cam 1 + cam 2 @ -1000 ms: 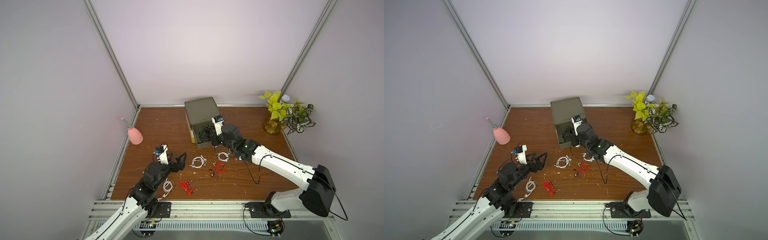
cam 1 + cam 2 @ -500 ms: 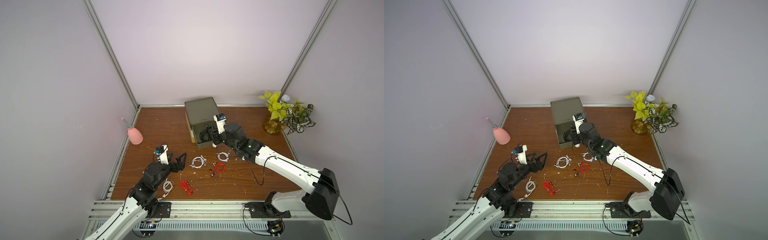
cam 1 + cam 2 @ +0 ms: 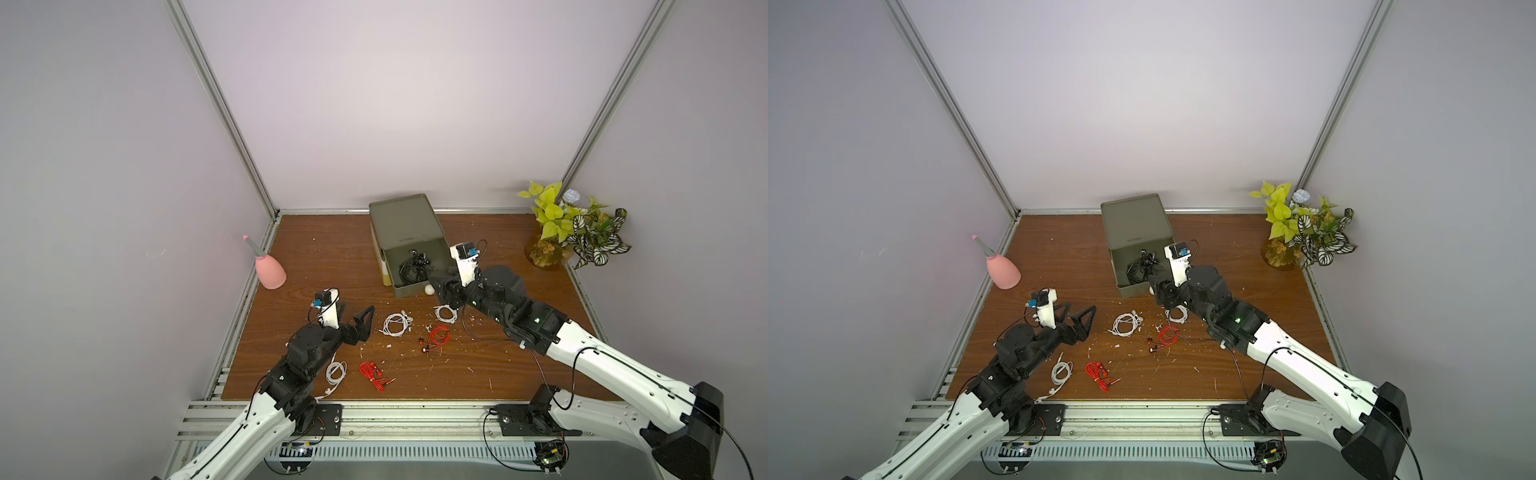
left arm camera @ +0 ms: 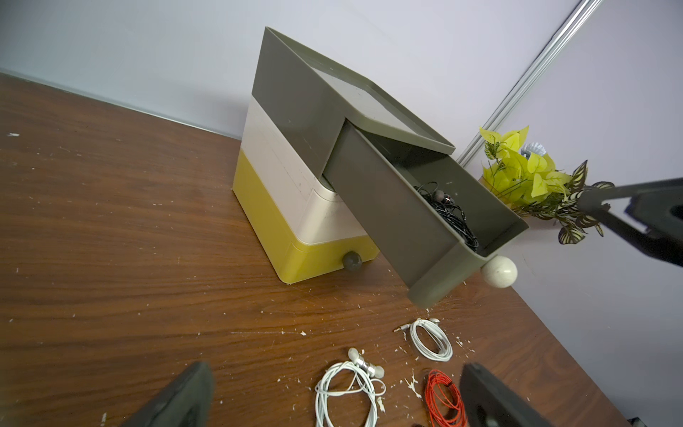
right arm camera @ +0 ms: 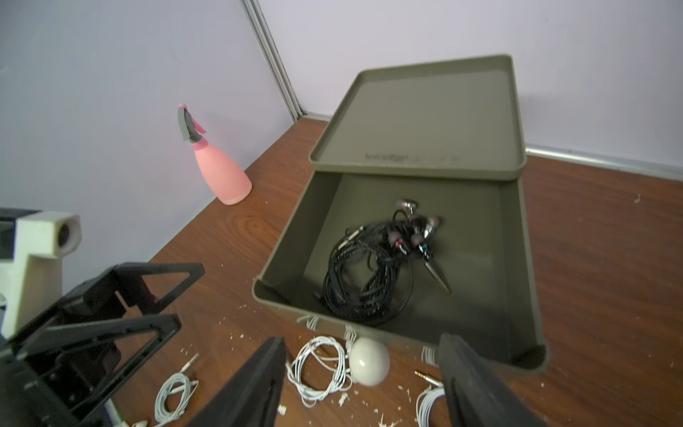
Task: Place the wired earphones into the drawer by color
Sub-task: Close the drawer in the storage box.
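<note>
Now black earphones (image 5: 380, 266) fill the open drawer (image 5: 281, 236); both pincers gape empty.

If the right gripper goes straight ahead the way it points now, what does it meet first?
Probably the white ball knob on the front of the open olive drawer, which sits beyond the open jaws of the right gripper; the depth is uncertain.

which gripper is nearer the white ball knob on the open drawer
Right. The right gripper is close to the white ball knob; the left gripper hangs well off, beyond the white earphones.
</note>
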